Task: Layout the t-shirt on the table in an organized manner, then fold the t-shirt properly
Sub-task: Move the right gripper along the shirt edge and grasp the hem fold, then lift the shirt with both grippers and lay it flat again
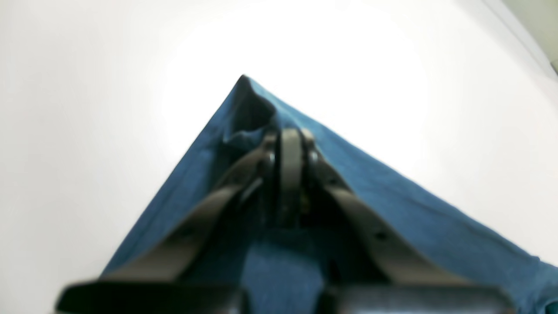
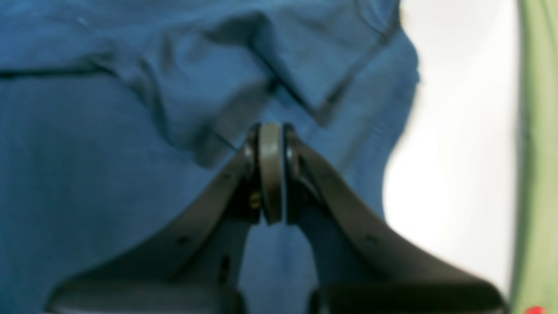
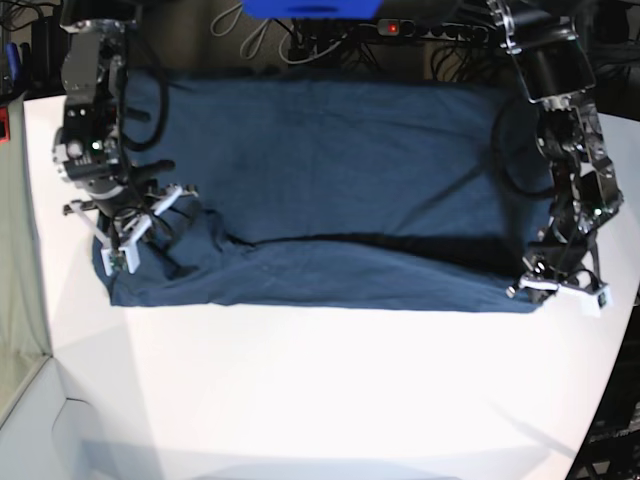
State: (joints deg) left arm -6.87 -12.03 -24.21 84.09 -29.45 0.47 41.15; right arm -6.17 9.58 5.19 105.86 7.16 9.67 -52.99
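Up close, your left gripper (image 1: 290, 144) has its jaws pressed together over a corner of the t-shirt (image 1: 392, 209); the cloth peaks to a point just past the fingertips and lies under both fingers. Whether fabric is pinched between the pads you cannot tell from the blurred left wrist view.

Your right gripper (image 2: 271, 144) is clenched too, fingers meeting over rumpled cloth of the t-shirt (image 2: 87, 152), where a sleeve fold and seam lines bunch just ahead of the tips. A grip on the fabric is not clear there either.

From the base view, the t-shirt (image 3: 340, 150) lies spread wide across the far half of the table (image 3: 330, 390), its near edge folded up into a long band running side to side. The left gripper (image 3: 556, 284) sits at the band's near corner on that view's right, the right gripper (image 3: 125, 245) at the bunched corner on its left. Bare white tabletop fills the near half. Cables and dark equipment stand beyond the far edge.
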